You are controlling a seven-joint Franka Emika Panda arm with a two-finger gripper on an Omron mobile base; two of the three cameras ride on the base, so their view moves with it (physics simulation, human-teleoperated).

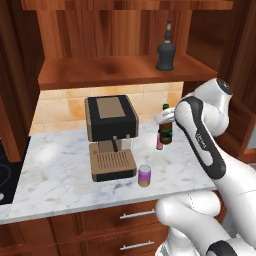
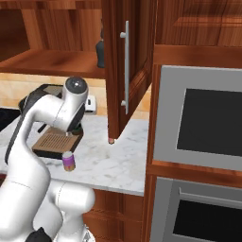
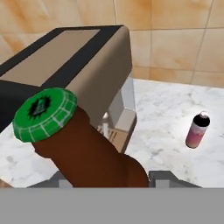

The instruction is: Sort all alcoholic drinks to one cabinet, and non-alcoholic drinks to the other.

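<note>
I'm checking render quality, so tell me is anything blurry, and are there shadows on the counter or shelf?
Hand view: the beer bottle looms large and slightly soft, close to the lens. Left base view: the purple can drops no visible shadow on the marble counter; the grey bottle sits on an evenly lit shelf. Right base view: soft, no glare.

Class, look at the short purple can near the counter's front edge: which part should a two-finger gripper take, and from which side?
Grip the purple can around its round side wall, coming from the front or from above. It stands upright, apart from the coffee machine, so its sides are free.
</note>
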